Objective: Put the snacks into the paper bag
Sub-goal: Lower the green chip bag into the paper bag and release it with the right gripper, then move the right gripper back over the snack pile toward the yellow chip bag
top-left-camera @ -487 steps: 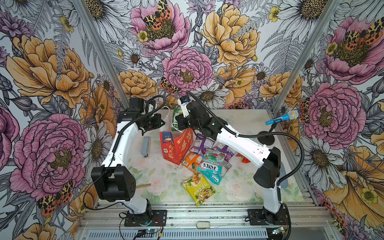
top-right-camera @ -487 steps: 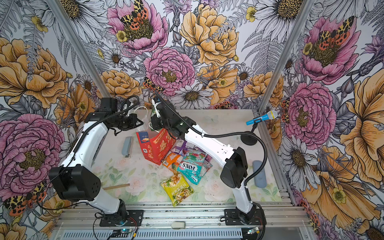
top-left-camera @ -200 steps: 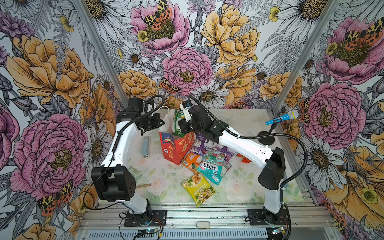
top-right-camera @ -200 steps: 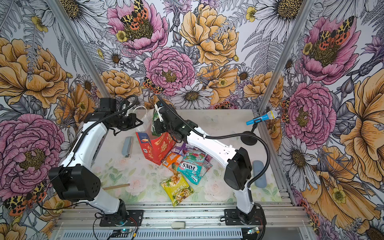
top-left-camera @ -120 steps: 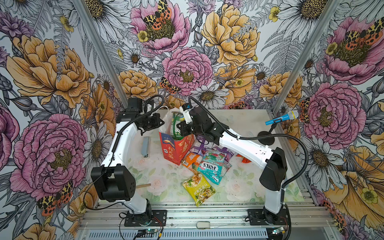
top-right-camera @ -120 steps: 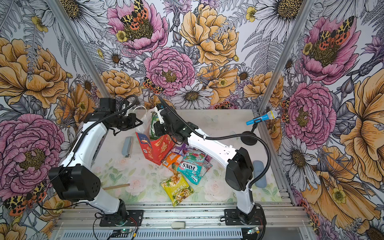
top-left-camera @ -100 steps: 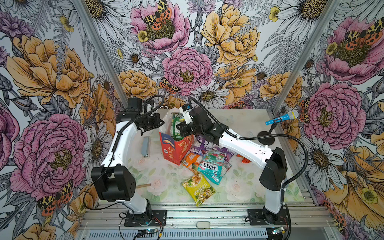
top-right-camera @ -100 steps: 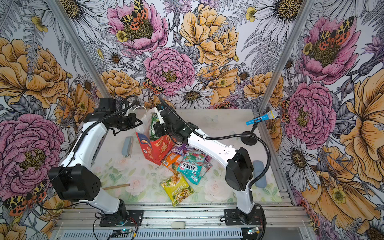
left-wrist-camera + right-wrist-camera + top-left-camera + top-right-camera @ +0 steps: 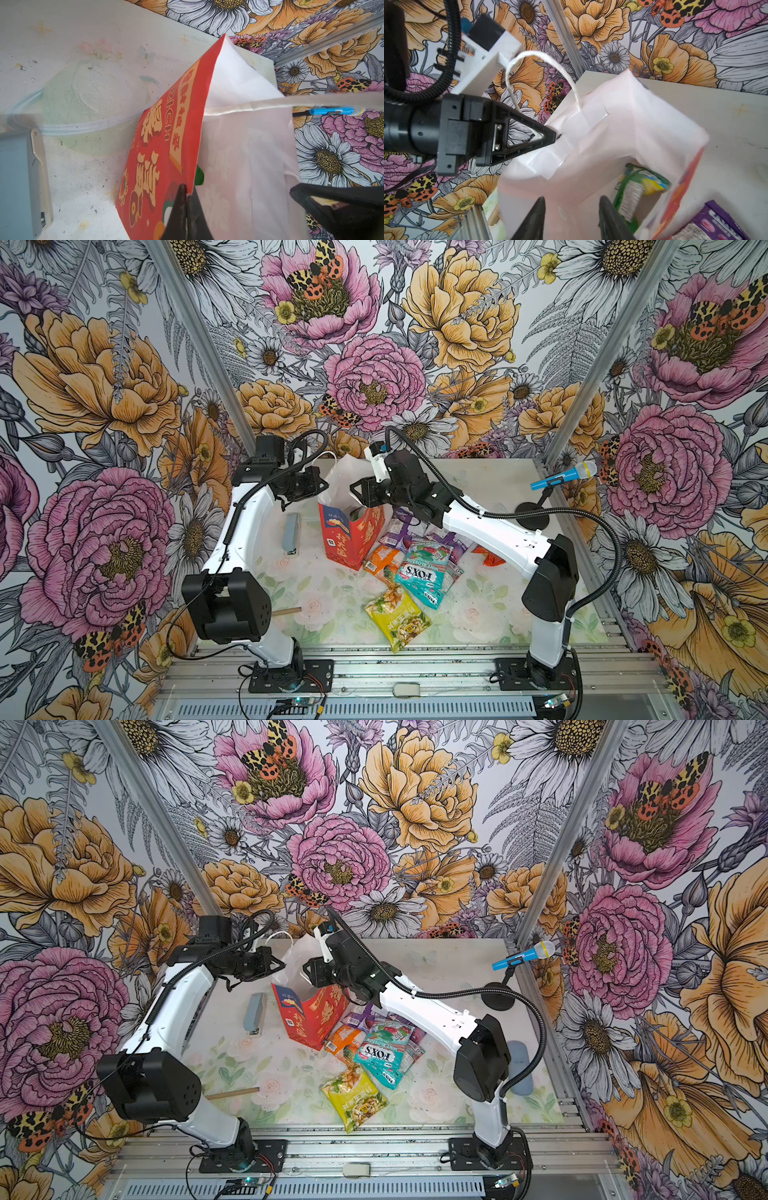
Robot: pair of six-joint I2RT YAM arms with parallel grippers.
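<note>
The stiff red paper bag (image 9: 353,531) stands on the bench (image 9: 324,605), white inside, with its mouth gaping. The left hand (image 9: 187,192) is clamped on the rim. The right hand (image 9: 571,204) hovers over the mouth, fingers apart and empty. A crinkly green packet (image 9: 635,187) lies inside, just beyond its fingertips. Glossy flat packets (image 9: 422,572) lie heaped under that hand's forearm, beside the bag.

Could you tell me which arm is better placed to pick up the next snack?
Right. The right fingers are open and empty over the paper bag, near the loose snacks; the left fingers are shut on the bag's rim, holding it open.
</note>
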